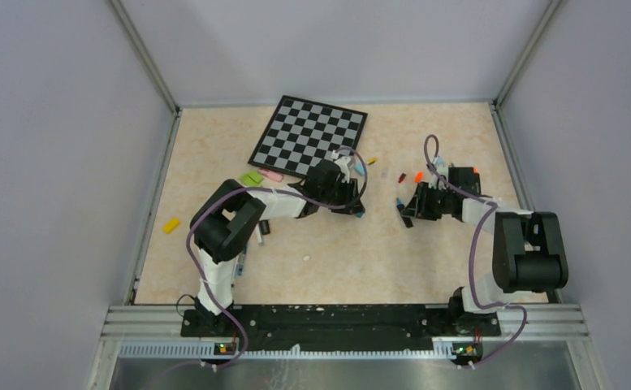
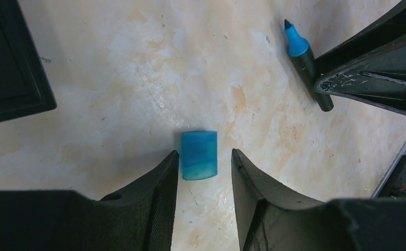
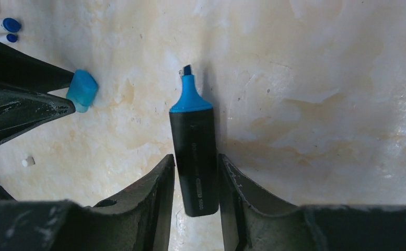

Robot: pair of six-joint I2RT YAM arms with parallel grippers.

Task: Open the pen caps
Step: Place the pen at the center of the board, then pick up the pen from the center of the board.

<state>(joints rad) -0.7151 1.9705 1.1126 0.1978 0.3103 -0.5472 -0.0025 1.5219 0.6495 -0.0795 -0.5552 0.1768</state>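
A short blue pen cap (image 2: 199, 155) lies on the table between the tips of my left gripper (image 2: 205, 154), a gap showing at its right side; that gripper is open. The pen (image 3: 194, 151), a black highlighter with a bare blue tip, lies flat on the table. My right gripper (image 3: 195, 157) stands open with its fingers close along both sides of the barrel. Both grippers sit low mid-table, left (image 1: 352, 203) and right (image 1: 409, 213), tips facing each other. The cap (image 3: 82, 90) rests beside a left finger (image 3: 23, 104). The pen's tip (image 2: 297, 42) points away from a right finger (image 2: 373, 78).
A checkered board (image 1: 309, 134) lies at the back, its corner (image 2: 7, 63) near the left gripper. Loose pieces lie about: yellow (image 1: 170, 225), green (image 1: 252, 178), pink (image 1: 272, 175), orange (image 1: 417, 175) and red (image 1: 402, 177). Blue-capped pens (image 3: 4, 25) lie beyond the cap.
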